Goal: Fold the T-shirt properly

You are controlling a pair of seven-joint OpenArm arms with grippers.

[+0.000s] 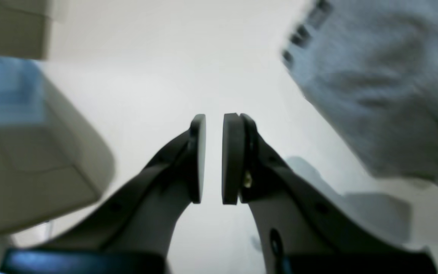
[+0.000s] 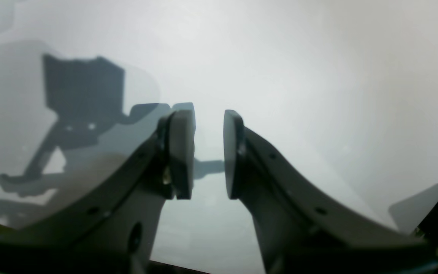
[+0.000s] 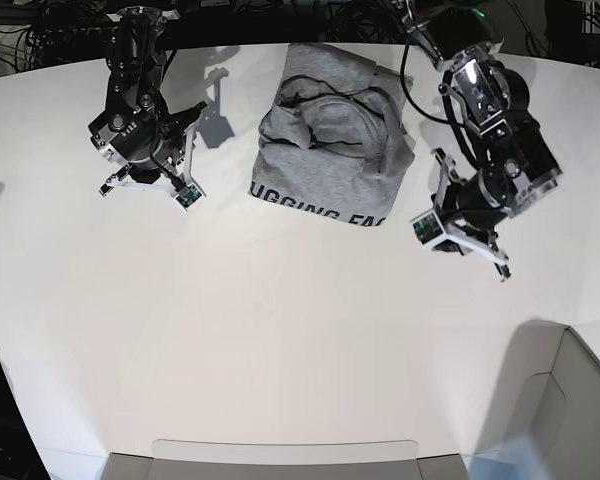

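T-shirt point(image 3: 332, 135) lies bunched on the bench point(image 3: 280, 330) between my left end effector point(image 1: 214, 158) and right end effector point(image 2: 208, 154), both slightly apart, gripping nothing.

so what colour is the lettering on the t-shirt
Dark, near black, on the heather-grey T-shirt; clearest in the base view.
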